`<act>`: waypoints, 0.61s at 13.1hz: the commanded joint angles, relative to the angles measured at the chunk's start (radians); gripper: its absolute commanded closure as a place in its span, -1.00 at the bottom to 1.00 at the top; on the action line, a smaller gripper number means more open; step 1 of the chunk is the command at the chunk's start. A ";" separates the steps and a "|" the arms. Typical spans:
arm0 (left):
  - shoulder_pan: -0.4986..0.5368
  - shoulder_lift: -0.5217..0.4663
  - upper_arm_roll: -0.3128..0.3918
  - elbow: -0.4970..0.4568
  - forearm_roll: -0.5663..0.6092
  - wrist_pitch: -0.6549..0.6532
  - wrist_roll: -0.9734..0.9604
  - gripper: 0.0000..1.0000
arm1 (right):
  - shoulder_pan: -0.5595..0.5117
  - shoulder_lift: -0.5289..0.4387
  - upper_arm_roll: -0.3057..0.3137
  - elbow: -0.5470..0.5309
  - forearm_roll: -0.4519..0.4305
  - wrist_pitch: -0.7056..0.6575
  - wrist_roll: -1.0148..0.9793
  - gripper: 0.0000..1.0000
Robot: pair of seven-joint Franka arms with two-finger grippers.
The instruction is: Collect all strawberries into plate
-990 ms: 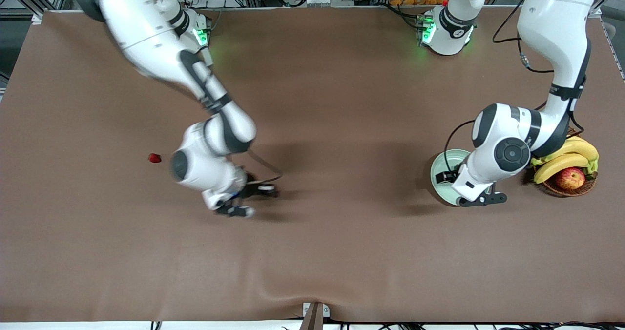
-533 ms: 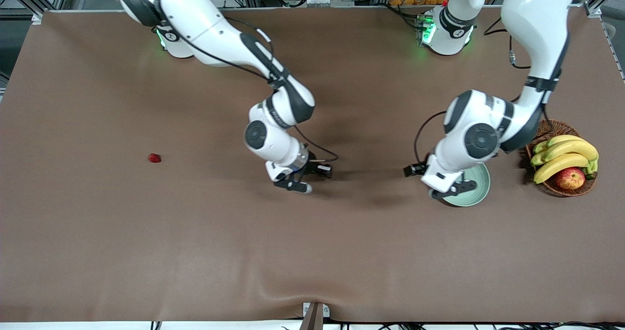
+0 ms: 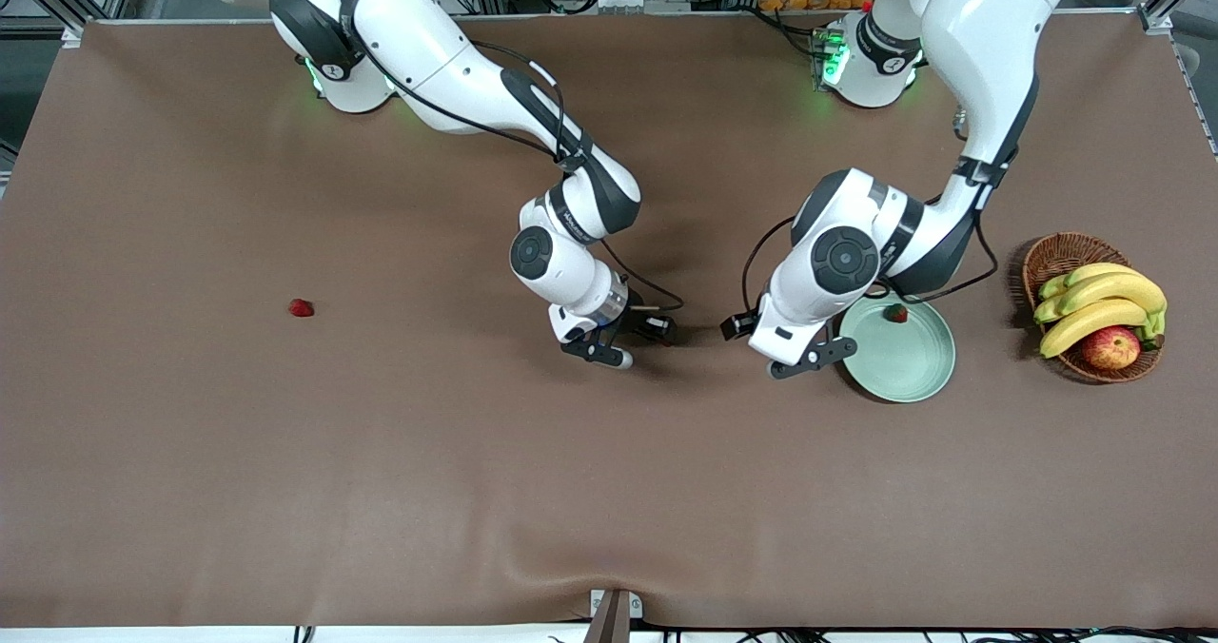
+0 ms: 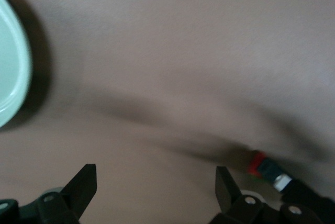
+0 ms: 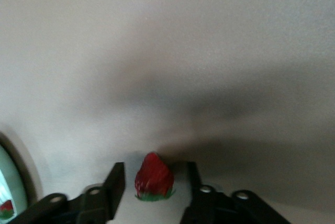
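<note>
Release looks like the step in hand: the right gripper (image 3: pixel 636 340), mid-frame over bare table, is opening around a strawberry (image 5: pixel 154 179). Open fully and back off, then let the left gripper carry it to the plate (image 3: pixel 909 377) and release low over its centre, clear of the plated strawberry (image 3: pixel 895 313) at its upper rim. The left gripper (image 3: pixel 775 339) waits wide open and empty beside the plate. A third strawberry (image 3: pixel 302 308) lies at mid-height toward the right arm's end.

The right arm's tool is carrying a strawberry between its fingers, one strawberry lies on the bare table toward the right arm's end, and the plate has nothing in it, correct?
Not quite: the plate is not bare. The front view shows a strawberry already lying in it, near its rim. Nor is the right tool carrying a strawberry: its fingers are opening around one, and another strawberry lies on the table toward the right arm's end.
</note>
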 commanded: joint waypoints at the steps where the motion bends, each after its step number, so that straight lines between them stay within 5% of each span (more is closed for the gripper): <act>1: -0.045 0.075 0.003 0.106 -0.014 -0.008 -0.068 -1.00 | -0.033 -0.029 -0.008 0.018 0.028 -0.022 -0.004 -1.00; 6: -0.094 0.127 0.003 0.119 -0.013 0.075 -0.157 -1.00 | -0.238 -0.156 -0.010 -0.095 -0.027 -0.222 -0.017 -1.00; 8: -0.132 0.165 0.009 0.125 -0.004 0.154 -0.197 -1.00 | -0.347 -0.227 -0.010 -0.151 -0.207 -0.353 -0.017 -1.00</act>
